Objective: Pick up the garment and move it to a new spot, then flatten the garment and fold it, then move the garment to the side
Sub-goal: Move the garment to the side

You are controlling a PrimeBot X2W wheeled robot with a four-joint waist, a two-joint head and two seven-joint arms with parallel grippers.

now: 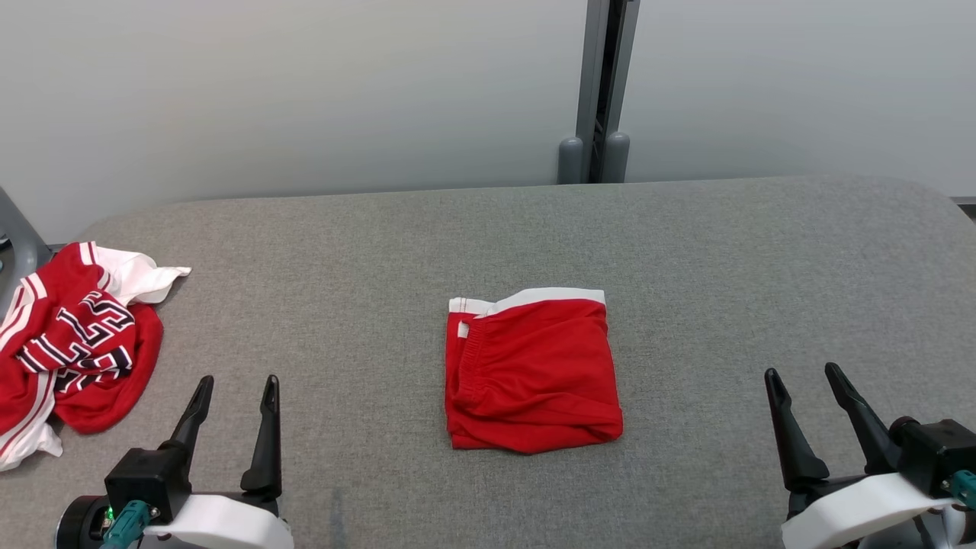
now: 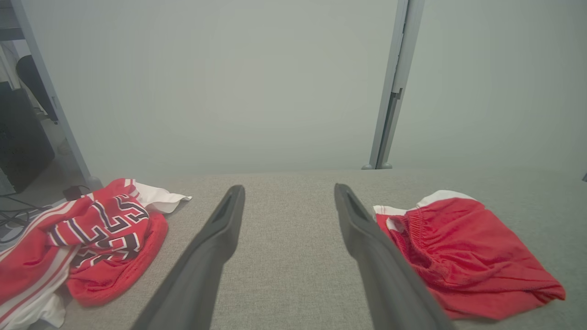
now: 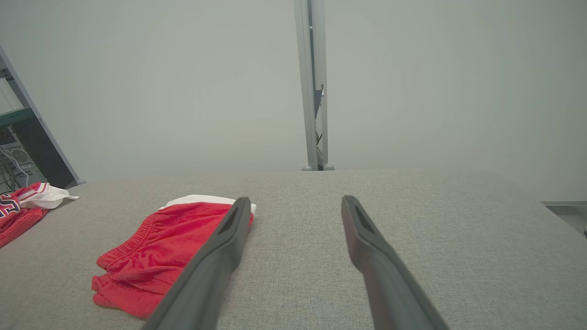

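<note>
Our folded red shorts [image 1: 532, 374] lie at the centre of the worktop [image 1: 686, 244], our left end effector [image 1: 238, 379] and right end effector [image 1: 802, 370] hovering wide open and empty on either side. A one-sided grab, we judge, could spill the fold or drag it toward the crumpled jersey [image 1: 72, 351].

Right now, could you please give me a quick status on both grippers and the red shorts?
Left gripper open, empty. Right gripper open, empty. Red shorts folded, centre of table, not held. Crumpled jersey far left, clear.

On table [image 1: 686, 244] centre: garment [image 1: 532, 370]; jersey heap [image 1: 69, 343] at left edge, well apart.
</note>
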